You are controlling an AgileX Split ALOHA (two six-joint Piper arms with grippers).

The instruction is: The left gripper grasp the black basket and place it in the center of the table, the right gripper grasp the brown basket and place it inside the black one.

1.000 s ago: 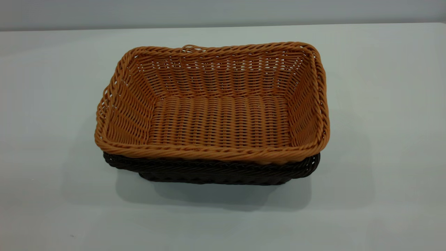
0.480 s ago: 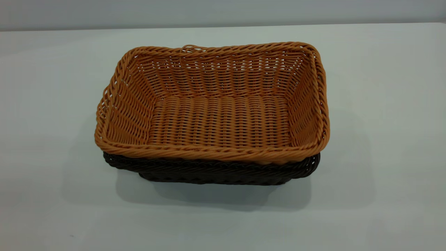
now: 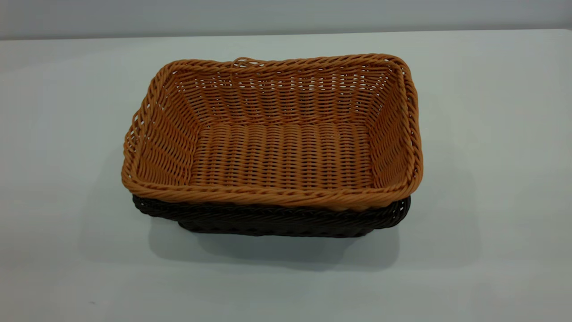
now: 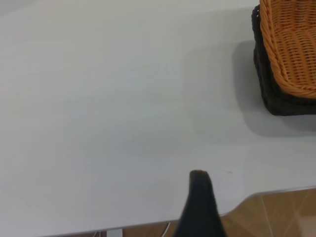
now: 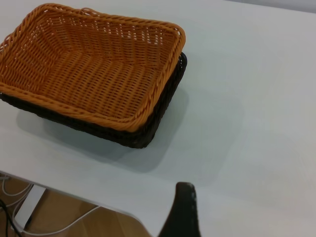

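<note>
The brown basket (image 3: 286,156) sits nested inside the black basket (image 3: 268,221) at the middle of the table (image 3: 491,134); only the black one's near rim and wall show under it. No gripper shows in the exterior view. In the left wrist view only a dark part of my left gripper (image 4: 200,202) shows, over the table's edge, far from the black basket (image 4: 276,101) and the brown basket (image 4: 291,44). In the right wrist view a dark part of my right gripper (image 5: 183,210) shows, apart from the stacked brown basket (image 5: 94,69) and black basket (image 5: 148,133). Nothing is held.
The table's edge (image 4: 266,190) and brown floor (image 4: 281,217) show below the left gripper. White cables (image 5: 15,195) lie under the table's edge in the right wrist view. A small loop (image 3: 243,60) sticks up from the brown basket's far rim.
</note>
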